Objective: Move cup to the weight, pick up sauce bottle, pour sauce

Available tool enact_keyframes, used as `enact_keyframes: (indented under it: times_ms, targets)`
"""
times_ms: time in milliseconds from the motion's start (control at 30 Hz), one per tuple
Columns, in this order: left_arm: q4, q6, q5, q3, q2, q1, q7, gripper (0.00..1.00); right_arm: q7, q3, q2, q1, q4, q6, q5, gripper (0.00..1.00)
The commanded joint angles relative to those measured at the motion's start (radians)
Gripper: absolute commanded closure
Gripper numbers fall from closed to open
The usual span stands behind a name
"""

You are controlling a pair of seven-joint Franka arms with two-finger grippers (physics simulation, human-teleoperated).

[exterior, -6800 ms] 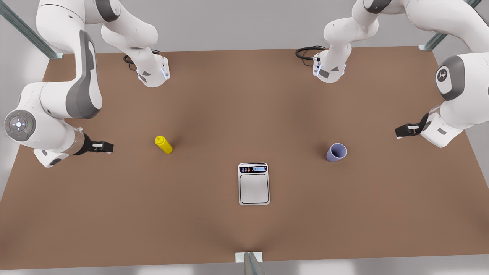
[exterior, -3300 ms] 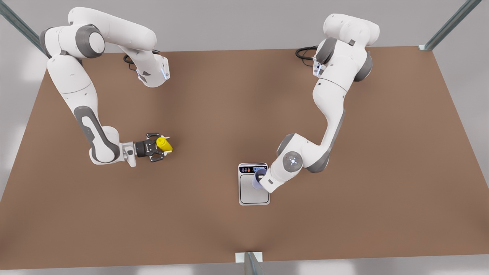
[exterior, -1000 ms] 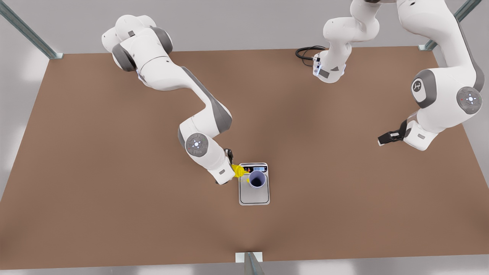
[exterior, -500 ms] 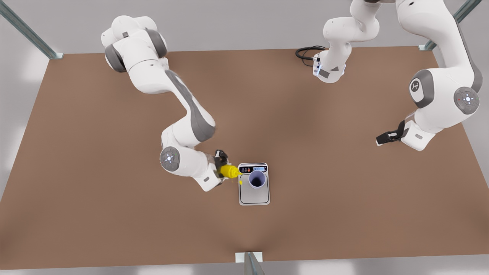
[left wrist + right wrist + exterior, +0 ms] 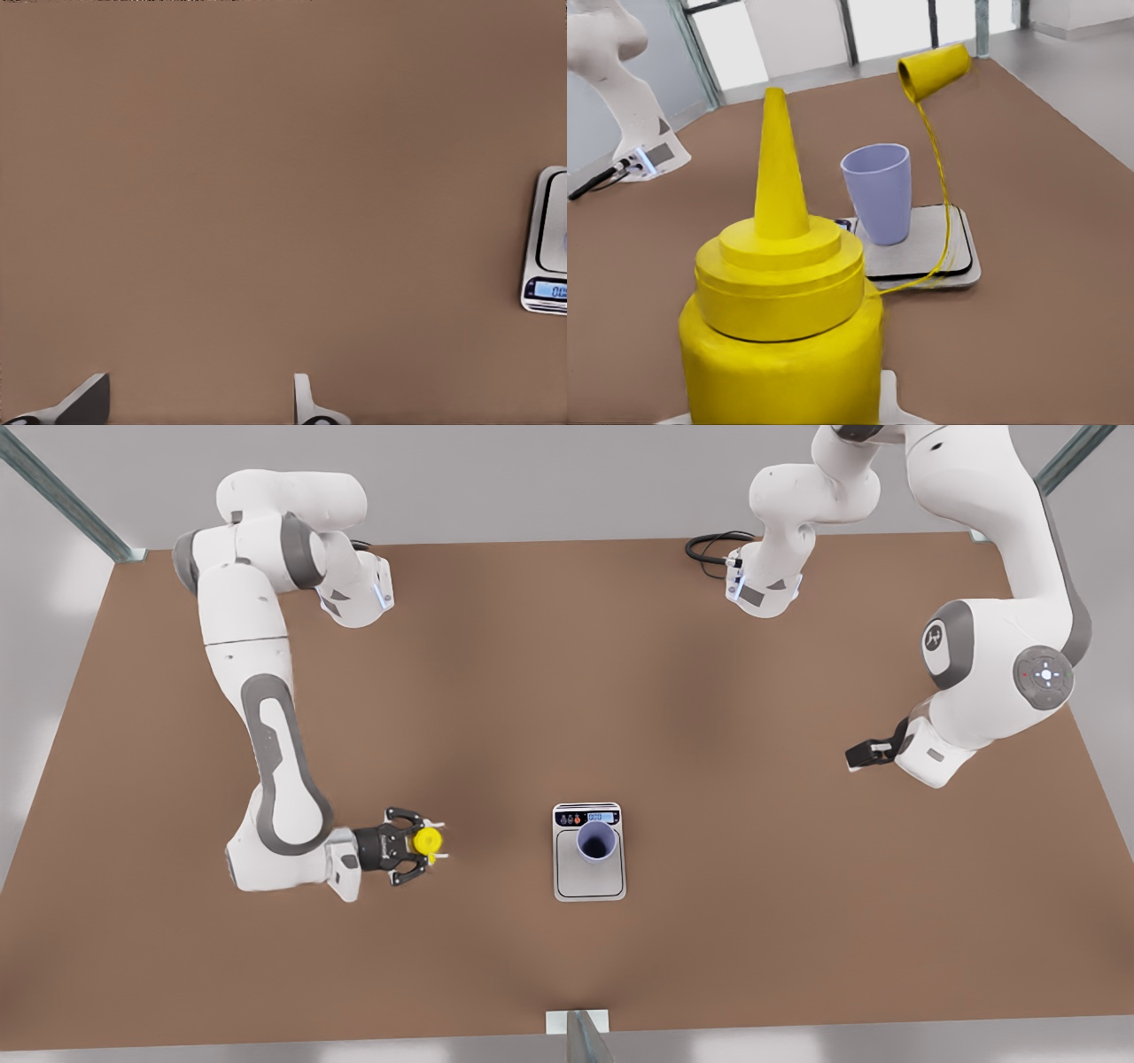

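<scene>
Right gripper (image 5: 416, 847) clamped on upright bottle (image 5: 428, 841), well apart from scale (image 5: 589, 881). Cup (image 5: 597, 841) upright on scale. Left gripper (image 5: 858, 756) waiting far beyond scale, fingers spread, empty. No sauce landing on scale, beside cup.

Brown table (image 5: 709, 717) carries the weight (image 5: 589, 868) near center toward 6 o'clock, black cable (image 5: 709, 547) coiled at 1 o'clock edge.

Spread fingers (image 5: 84, 400) above table (image 5: 266, 177); weight (image 5: 547, 243) at edge.
</scene>
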Motion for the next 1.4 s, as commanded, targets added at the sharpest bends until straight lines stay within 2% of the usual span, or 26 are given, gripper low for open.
enact_keyframes:
  times_ms: [0, 333, 1367]
  targets:
    - [0.000, 0.000, 0.004, 0.000, 0.001, 0.000, 0.000, 0.00, -0.030, 0.000, -0.004, -0.006, -0.017, -0.001, 0.010, 0.53]
    - [0.000, -0.011, 0.003, 0.000, 0.001, -0.002, -0.009, 0.00, -0.298, 0.000, -0.010, -0.109, -0.087, -0.026, 0.093, 0.53]
    - [0.000, -0.034, 0.006, 0.002, 0.016, -0.012, -0.012, 0.00, -0.397, 0.000, 0.108, -0.110, -0.100, -0.058, 0.198, 0.52]
